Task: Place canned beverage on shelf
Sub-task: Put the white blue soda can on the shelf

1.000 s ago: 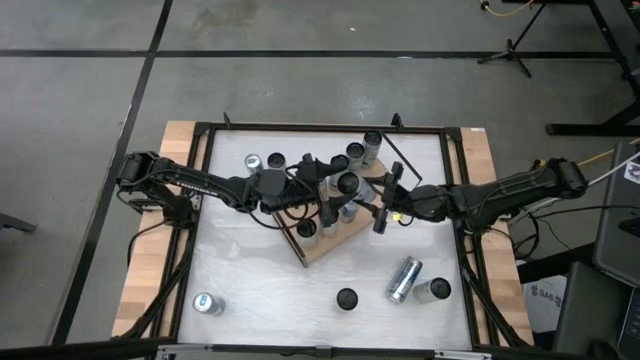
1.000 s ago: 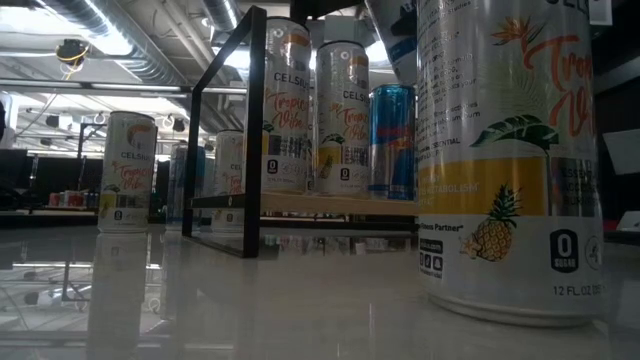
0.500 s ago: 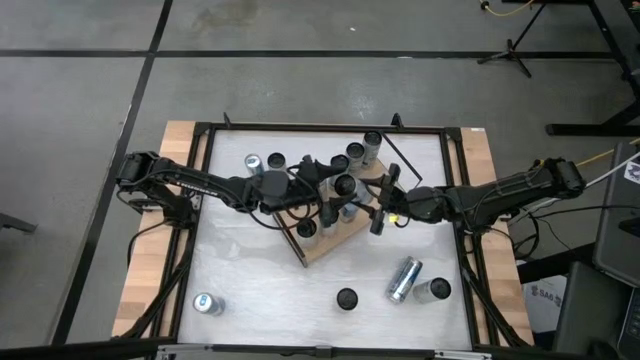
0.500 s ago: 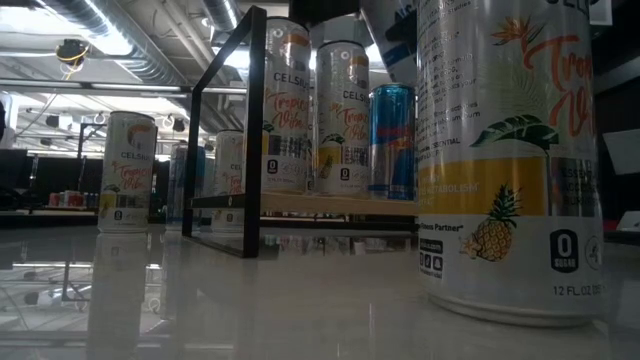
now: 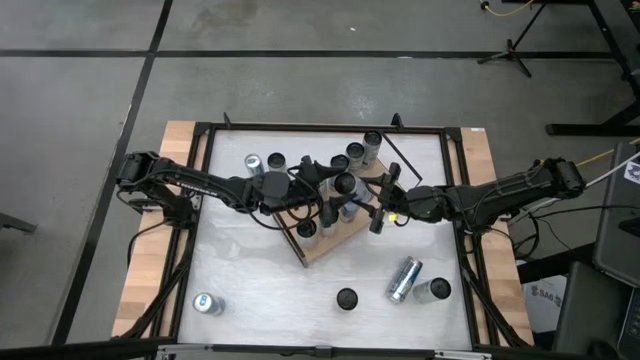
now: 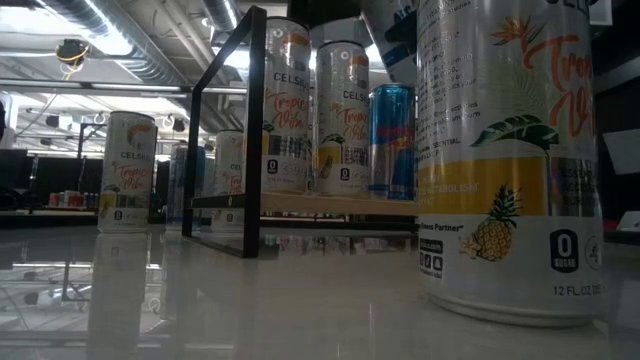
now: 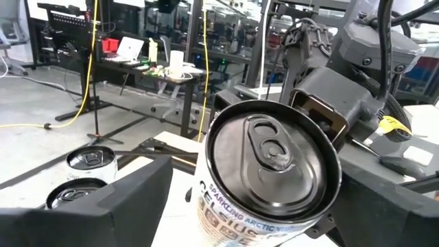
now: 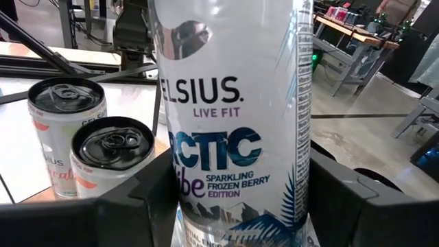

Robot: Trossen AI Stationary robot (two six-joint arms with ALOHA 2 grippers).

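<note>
Both grippers are meeting over the shelf (image 5: 335, 243) at frame centre. The left gripper (image 5: 335, 205) and right gripper (image 5: 378, 212) are each bracketing the Celsius Arctic Vibe can (image 8: 236, 123), apparently a handover or placement; contact is unclear. Next comes lowering it upright among the shelf's standing cans (image 6: 342, 118).

Celsius Arctic can (image 8: 233, 116) between pincer (image 8: 236, 199) fingers (image 8: 147, 199)

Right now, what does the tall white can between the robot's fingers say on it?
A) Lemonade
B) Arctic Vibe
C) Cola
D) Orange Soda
B: in the right wrist view the white can between the dark fingers reads "Celsius Live Fit, Arctic Vibe, sparkling frozen berry edition".
</note>
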